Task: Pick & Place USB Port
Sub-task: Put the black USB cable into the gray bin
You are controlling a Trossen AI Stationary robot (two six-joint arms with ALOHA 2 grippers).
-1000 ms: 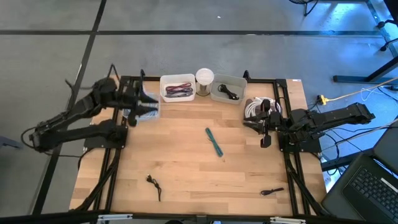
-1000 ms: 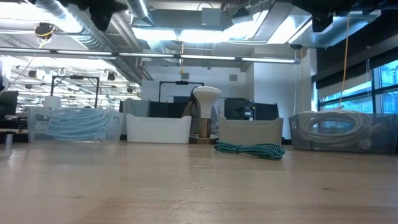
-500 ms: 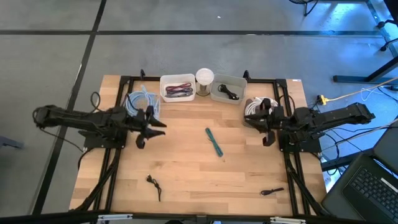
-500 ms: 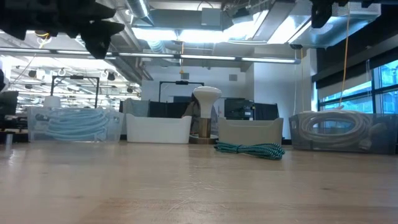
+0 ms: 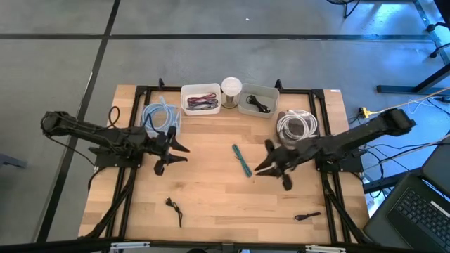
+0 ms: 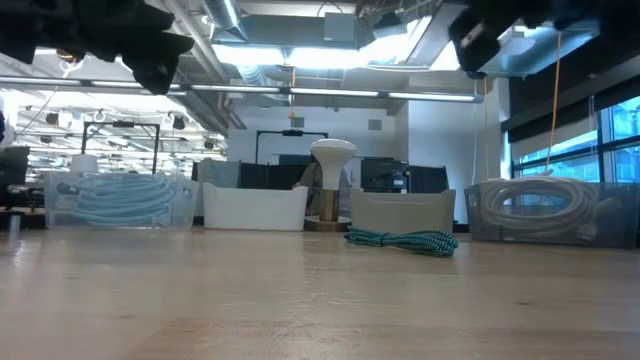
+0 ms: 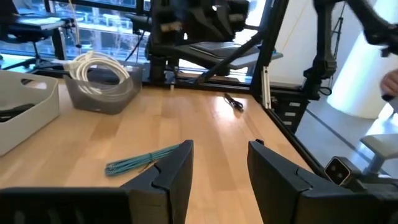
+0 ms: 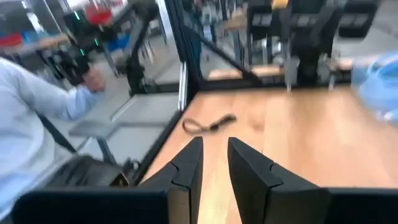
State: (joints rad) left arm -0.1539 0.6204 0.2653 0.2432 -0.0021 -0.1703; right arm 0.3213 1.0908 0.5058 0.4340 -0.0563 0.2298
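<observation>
A teal coiled cable (image 5: 242, 160) lies flat on the table's middle; it also shows in the low view (image 6: 401, 240) and the left wrist view (image 7: 146, 160). One small black cable (image 5: 174, 209) lies near the near-left edge, another (image 5: 307, 216) near the near-right edge. My left gripper (image 5: 172, 151) hovers open left of the teal cable, fingers apart in its wrist view (image 7: 221, 163). My right gripper (image 5: 273, 167) hovers open just right of the teal cable; its wrist view (image 8: 214, 163) looks toward a black cable (image 8: 208, 124). Neither gripper touches anything.
Along the far edge stand a clear bin of blue cable (image 5: 160, 116), a white bin of red and purple cables (image 5: 200, 98), a white cylinder (image 5: 231, 90), a grey bin with a black cable (image 5: 258, 100) and a bin of white cable (image 5: 297, 125). A person's light sleeve (image 8: 37, 124) shows beyond the table.
My left gripper came away from the blue cable bin toward the table's middle and lower, then held almost still. My right gripper swung from beside the white cable bin toward the table's middle and near edge, ending next to the teal cable. No object moved.
</observation>
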